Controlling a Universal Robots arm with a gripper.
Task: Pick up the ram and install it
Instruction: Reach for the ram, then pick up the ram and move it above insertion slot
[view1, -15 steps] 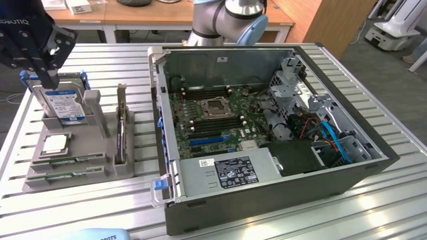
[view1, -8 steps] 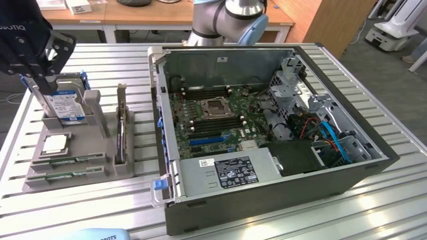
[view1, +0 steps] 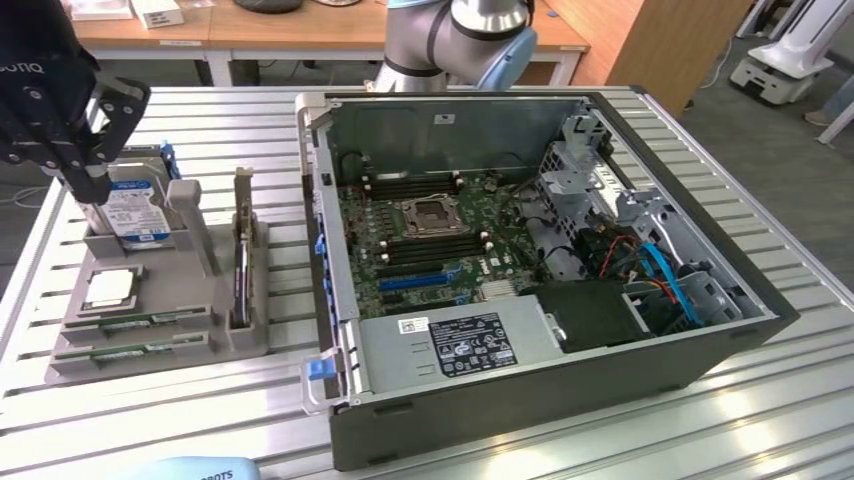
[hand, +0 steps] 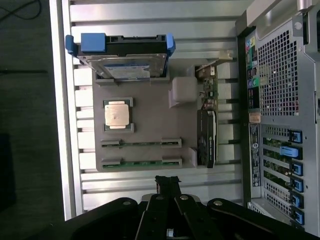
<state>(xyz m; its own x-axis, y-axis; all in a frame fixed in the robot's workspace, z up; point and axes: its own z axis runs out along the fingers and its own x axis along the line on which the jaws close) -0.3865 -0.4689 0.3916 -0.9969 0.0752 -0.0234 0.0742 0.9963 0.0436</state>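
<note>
approach step – jaws closed and empty, hovering above the grey tray (hand: 150, 120) on the worktop (view1: 160, 410); the ram (hand: 141, 162) lies untouched in its slot – picking it likely needs them opened, aligned lengthwise

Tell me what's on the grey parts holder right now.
On the holder: a hard drive standing on edge, a processor chip lying flat, two ram sticks in slots, and an expansion card. The slots cover the sticks' and drive's lower edges.
</note>
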